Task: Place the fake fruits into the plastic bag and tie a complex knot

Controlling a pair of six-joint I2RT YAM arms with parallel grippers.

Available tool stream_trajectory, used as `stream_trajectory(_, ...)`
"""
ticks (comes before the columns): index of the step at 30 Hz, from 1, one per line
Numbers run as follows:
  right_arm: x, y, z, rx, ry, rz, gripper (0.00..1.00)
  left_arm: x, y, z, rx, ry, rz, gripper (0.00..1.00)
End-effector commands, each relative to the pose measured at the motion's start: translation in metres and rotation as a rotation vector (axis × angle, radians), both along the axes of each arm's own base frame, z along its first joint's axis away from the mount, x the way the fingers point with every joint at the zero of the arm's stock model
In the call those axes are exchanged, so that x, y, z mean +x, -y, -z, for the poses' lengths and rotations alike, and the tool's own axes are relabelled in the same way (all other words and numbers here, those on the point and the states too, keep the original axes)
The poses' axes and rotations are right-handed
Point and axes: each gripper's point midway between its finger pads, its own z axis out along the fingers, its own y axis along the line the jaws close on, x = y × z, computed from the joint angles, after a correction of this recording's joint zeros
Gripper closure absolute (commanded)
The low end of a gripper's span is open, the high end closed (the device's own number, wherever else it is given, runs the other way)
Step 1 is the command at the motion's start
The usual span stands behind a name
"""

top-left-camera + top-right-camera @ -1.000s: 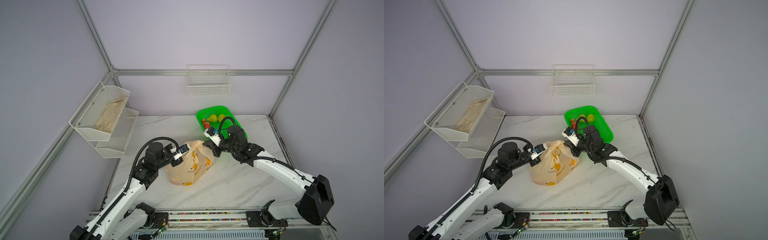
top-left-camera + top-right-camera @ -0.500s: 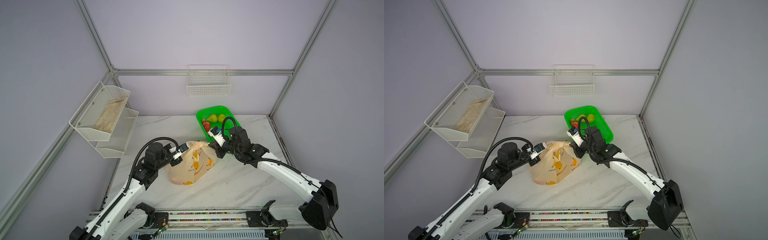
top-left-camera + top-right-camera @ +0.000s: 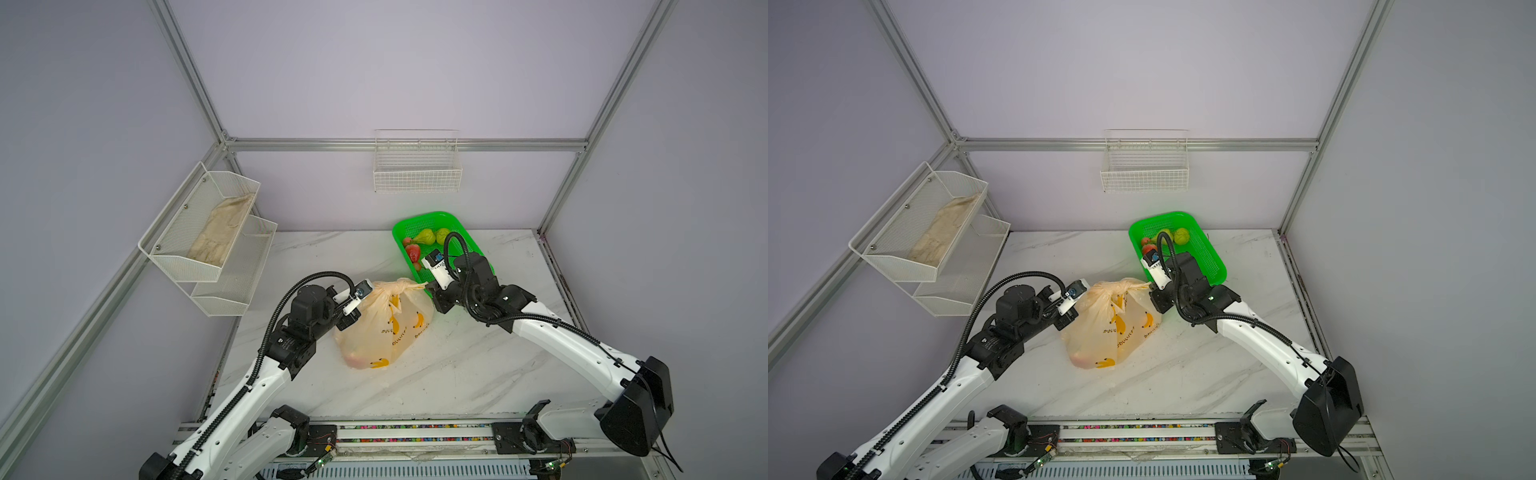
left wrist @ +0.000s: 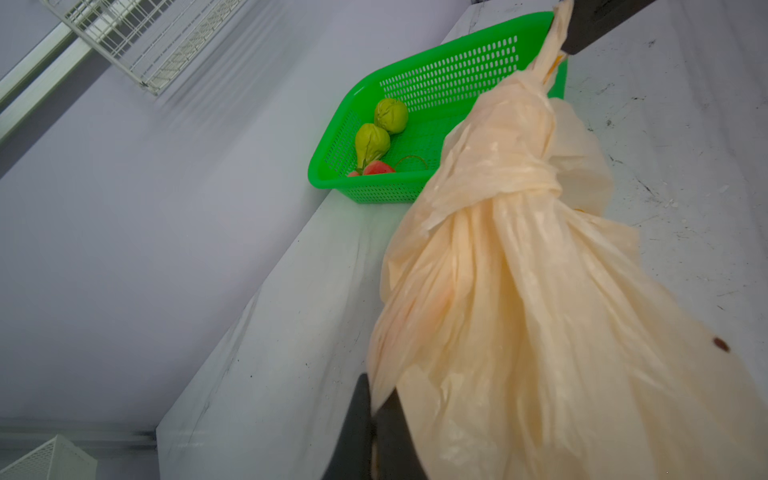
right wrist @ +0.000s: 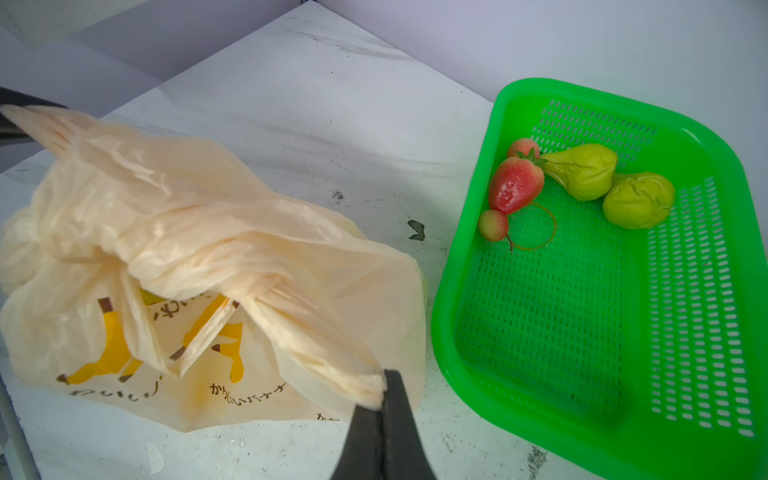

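- Pale purple walls (image 3: 374, 83) stand around a white marble surface (image 3: 457, 374), and a green basket (image 3: 422, 216) sits at the back of it.
- The plastic bag (image 3: 386, 328) lies on the surface just beside the basket, on the basket's front side.
- The left claw (image 4: 371, 401) is pressed together. It pinches one flat handle strip of the bag, on the side far from the basket.
- The right claw (image 5: 380, 395) is pressed together too. It pinches the other strip, right by the basket's near corner.
- The knot (image 4: 509, 183) sits between the two claws, on the end of the bag nearest the basket.
- The two strips make one long line through the knot. One end points at the basket and the other end points away from it.
- The bag's fat bottom points away from the basket, and a pinkish fruit (image 3: 356, 360) shows through the plastic there.
- Two green pears (image 5: 582, 170), a strawberry and two small round fruits lie in the basket, not in the bag.
- I think the step in hand is pulling the knot tight.
- To do it well, both claws should pull apart along that long line, slowly and with the same pull.
- They should go no higher, so the bag does not lift or slide.
- The plastic looks thin, so a hard tug may rip it or make a strip slip out.
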Motion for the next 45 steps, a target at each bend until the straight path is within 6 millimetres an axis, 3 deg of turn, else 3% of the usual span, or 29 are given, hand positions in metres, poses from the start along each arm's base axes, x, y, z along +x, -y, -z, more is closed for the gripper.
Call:
stream_trajectory(1, 0.005, 0.031, 0.031, -0.096, -0.068, 0.155, 1.00, 0.013, -0.033, -0.038, -0.021, 0.072, -0.187, 1.00)
stream_trajectory(8, -0.001, 0.050, 0.063, -0.132, -0.151, 0.254, 1.00, 0.023, -0.081, -0.016, 0.056, 0.026, -0.425, 1.00)
stream_trajectory(12, 0.001, 0.068, 0.090, -0.180, -0.202, 0.326, 1.00, 0.025, -0.106, -0.011, 0.063, 0.018, -0.542, 1.00)
stream_trajectory(21, 0.011, 0.090, 0.099, -0.142, -0.257, 0.427, 1.00, 0.025, -0.133, 0.014, 0.054, -0.049, -0.659, 1.00)
stream_trajectory(25, 0.010, 0.094, 0.111, -0.116, -0.309, 0.465, 1.00, 0.025, -0.143, 0.027, 0.065, -0.081, -0.695, 1.00)
stream_trajectory(31, 0.013, 0.125, 0.116, -0.050, -0.361, 0.575, 1.00, 0.022, -0.155, 0.042, 0.061, -0.110, -0.736, 1.00)
stream_trajectory(37, 0.003, 0.127, 0.128, -0.018, -0.408, 0.587, 1.00, 0.027, -0.149, 0.058, 0.047, -0.164, -0.716, 1.00)
stream_trajectory(41, -0.003, 0.127, 0.121, 0.034, -0.397, 0.593, 1.00, 0.025, -0.146, 0.062, 0.045, -0.182, -0.699, 1.00)
stream_trajectory(45, -0.006, 0.130, 0.135, 0.031, -0.430, 0.619, 1.00, 0.025, -0.149, 0.071, 0.071, -0.205, -0.714, 1.00)
